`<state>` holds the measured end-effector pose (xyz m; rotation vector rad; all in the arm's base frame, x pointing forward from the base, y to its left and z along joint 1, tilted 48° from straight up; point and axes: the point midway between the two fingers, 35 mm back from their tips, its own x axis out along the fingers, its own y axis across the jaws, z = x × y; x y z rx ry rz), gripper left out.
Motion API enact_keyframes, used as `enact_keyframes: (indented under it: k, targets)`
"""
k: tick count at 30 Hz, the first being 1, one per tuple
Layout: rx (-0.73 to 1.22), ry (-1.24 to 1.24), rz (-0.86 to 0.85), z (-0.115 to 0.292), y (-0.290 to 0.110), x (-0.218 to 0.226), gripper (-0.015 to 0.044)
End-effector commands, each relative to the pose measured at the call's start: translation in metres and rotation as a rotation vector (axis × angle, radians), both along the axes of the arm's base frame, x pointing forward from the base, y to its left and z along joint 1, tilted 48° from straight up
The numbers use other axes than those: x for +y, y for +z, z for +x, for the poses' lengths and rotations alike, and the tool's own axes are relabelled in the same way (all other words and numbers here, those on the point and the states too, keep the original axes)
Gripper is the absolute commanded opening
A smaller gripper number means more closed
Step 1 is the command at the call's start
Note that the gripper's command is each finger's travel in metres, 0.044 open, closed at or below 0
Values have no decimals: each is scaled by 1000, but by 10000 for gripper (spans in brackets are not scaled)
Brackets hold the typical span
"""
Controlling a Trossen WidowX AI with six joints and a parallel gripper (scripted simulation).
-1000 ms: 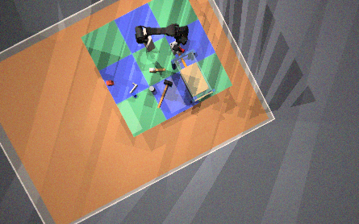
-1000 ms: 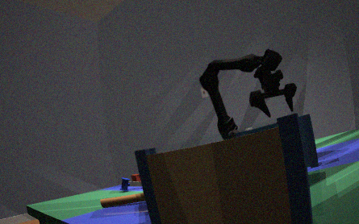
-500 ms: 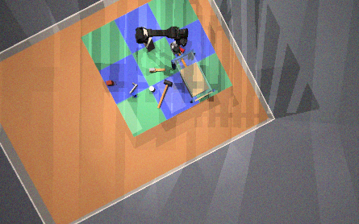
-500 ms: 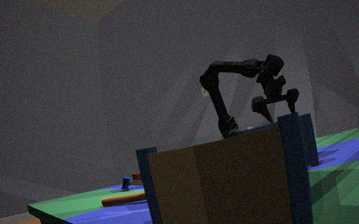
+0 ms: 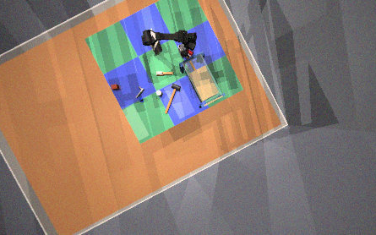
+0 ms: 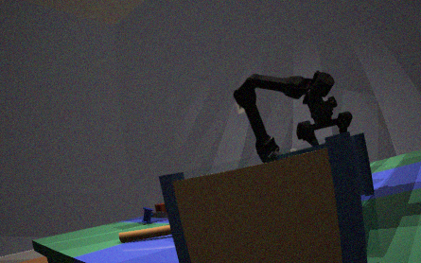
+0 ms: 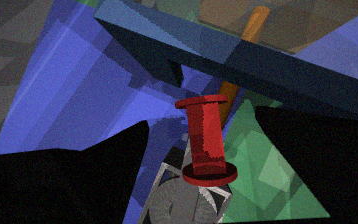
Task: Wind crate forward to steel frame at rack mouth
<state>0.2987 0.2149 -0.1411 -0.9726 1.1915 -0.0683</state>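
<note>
My gripper [image 5: 185, 50] [image 6: 324, 129] [image 7: 199, 118] is open and empty. It hangs just above the hand winch, at the near end of the cubby. In the wrist view the winch's red drum [image 7: 206, 142] [image 5: 188, 53] stands between my two dark fingers, on a grey base [image 7: 180, 202]. An orange strap [image 7: 252, 27] runs from the drum under the blue steel frame [image 7: 240, 55] towards the crate. The tan crate [image 5: 204, 84] [image 6: 260, 213] sits inside the clear-panelled cubby [image 5: 190, 64]. A small wooden-gripped tool [image 5: 164, 73] lies on the mat left of the cubby.
A hammer [image 5: 171, 98] [image 6: 144, 233], a white ball [image 5: 159, 93], a metal bar [image 5: 139, 92], a small blue piece [image 6: 148, 215] and a red-brown block [image 5: 115, 87] [image 6: 160, 207] lie on the chequered mat [image 5: 106, 46]. The arm's base [image 5: 149, 38] is behind the winch.
</note>
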Motion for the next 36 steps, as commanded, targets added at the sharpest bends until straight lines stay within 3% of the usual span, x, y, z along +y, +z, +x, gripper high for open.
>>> enact_keyframes:
  k: [1, 5, 21, 36]
  targets:
    - [-2, 2, -6, 0, -4, -7, 440]
    - [-2, 2, -6, 0, -5, -8, 440]
    - [1, -1, -2, 0, -4, -6, 20]
    - [-2, 2, -7, 0, -6, -9, 0]
